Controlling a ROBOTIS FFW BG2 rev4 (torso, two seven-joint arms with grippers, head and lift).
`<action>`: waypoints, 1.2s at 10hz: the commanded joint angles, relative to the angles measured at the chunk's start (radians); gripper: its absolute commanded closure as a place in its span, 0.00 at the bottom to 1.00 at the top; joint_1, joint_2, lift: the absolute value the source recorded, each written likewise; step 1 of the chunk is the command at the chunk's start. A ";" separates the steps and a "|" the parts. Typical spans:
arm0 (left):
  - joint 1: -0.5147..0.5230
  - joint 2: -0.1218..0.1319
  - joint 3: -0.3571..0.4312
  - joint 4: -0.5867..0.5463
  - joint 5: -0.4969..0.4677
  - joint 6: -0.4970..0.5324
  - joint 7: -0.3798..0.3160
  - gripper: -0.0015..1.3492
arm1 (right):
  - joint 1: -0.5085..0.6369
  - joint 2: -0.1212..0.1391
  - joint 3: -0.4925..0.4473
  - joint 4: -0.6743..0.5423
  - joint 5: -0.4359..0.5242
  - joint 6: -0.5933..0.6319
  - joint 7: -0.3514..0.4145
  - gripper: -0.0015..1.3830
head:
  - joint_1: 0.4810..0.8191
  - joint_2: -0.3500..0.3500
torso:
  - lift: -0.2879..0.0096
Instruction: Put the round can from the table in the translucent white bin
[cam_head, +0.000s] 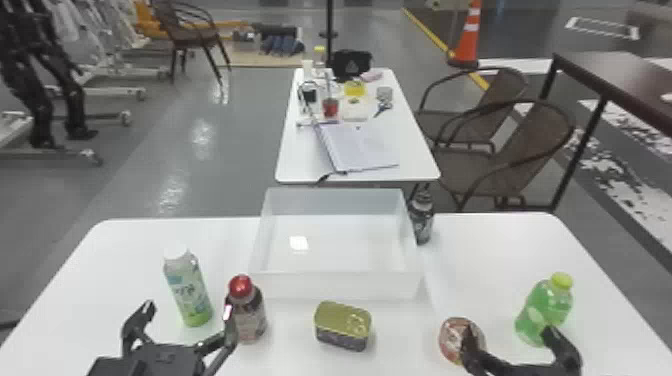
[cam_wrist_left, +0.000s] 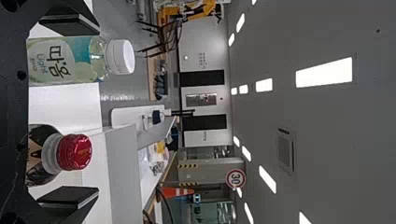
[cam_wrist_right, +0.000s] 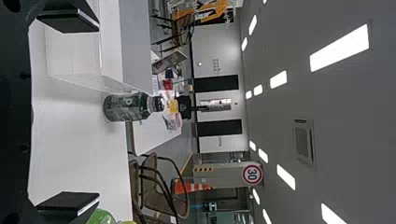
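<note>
Round can (cam_head: 449, 339): one, on the bench (cam_head: 100, 285), nearer than the translucent white bin (cam_head: 335, 286) and to its right, partly hidden by the right gripper (cam_head: 508, 332), jaws spread. Left gripper (cam_head: 189, 309): jaws spread, near white-capped bottle (cam_head: 189, 295) and red-capped bottle (cam_head: 251, 320). Oblong can (cam_head: 342, 326): before the bin. Green bottle (cam_head: 539, 310): right of round can. Dark bottle (cam_head: 422, 220): beside bin's right wall.
</note>
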 joint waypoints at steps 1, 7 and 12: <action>0.000 -0.003 0.000 -0.001 0.000 0.000 0.000 0.07 | 0.001 0.001 0.002 0.001 -0.003 -0.001 -0.005 0.03 | 0.20 0.50 | 0.63; -0.002 -0.003 -0.008 -0.001 0.005 0.004 -0.003 0.07 | -0.001 0.001 0.006 0.011 -0.013 -0.003 -0.009 0.03 | 0.20 0.50 | 0.63; -0.003 -0.003 -0.003 0.020 0.037 -0.015 0.002 0.07 | -0.045 -0.038 0.006 0.139 -0.109 -0.080 -0.015 0.06 | 0.20 0.50 | 0.63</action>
